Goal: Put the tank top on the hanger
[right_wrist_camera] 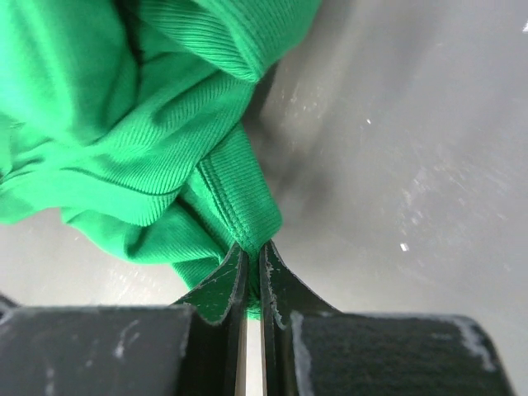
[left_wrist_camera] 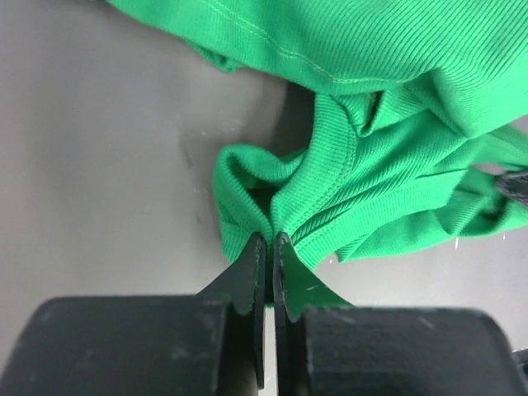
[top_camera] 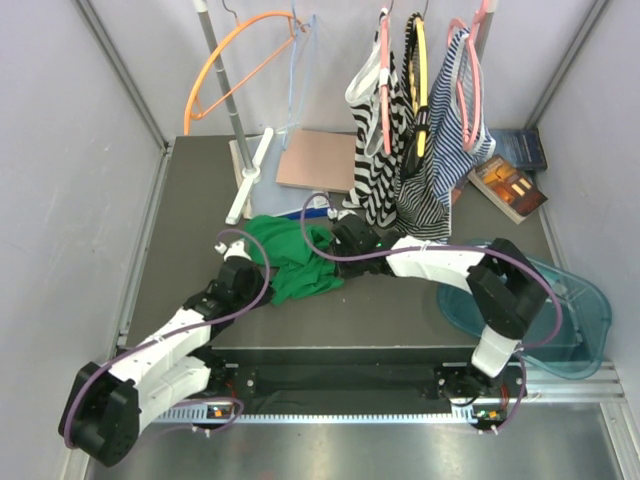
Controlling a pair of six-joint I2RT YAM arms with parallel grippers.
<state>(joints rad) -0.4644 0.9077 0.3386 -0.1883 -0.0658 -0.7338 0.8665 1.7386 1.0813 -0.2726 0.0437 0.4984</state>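
Observation:
The green tank top (top_camera: 292,258) lies crumpled on the dark table between both arms. My left gripper (top_camera: 247,267) is at its left side and is shut on a fold of its hem (left_wrist_camera: 322,206). My right gripper (top_camera: 343,240) is at its right side and is shut on a ribbed edge (right_wrist_camera: 239,198). The light-blue hanger (top_camera: 298,70) hangs on the rail at the back, next to the orange hanger, well apart from both grippers.
An orange hanger (top_camera: 235,70) and striped tops on pink hangers (top_camera: 420,130) hang at the back. A brown board (top_camera: 318,160), a white bracket (top_camera: 250,175), books (top_camera: 508,185) and a blue tray (top_camera: 560,310) sit on the table.

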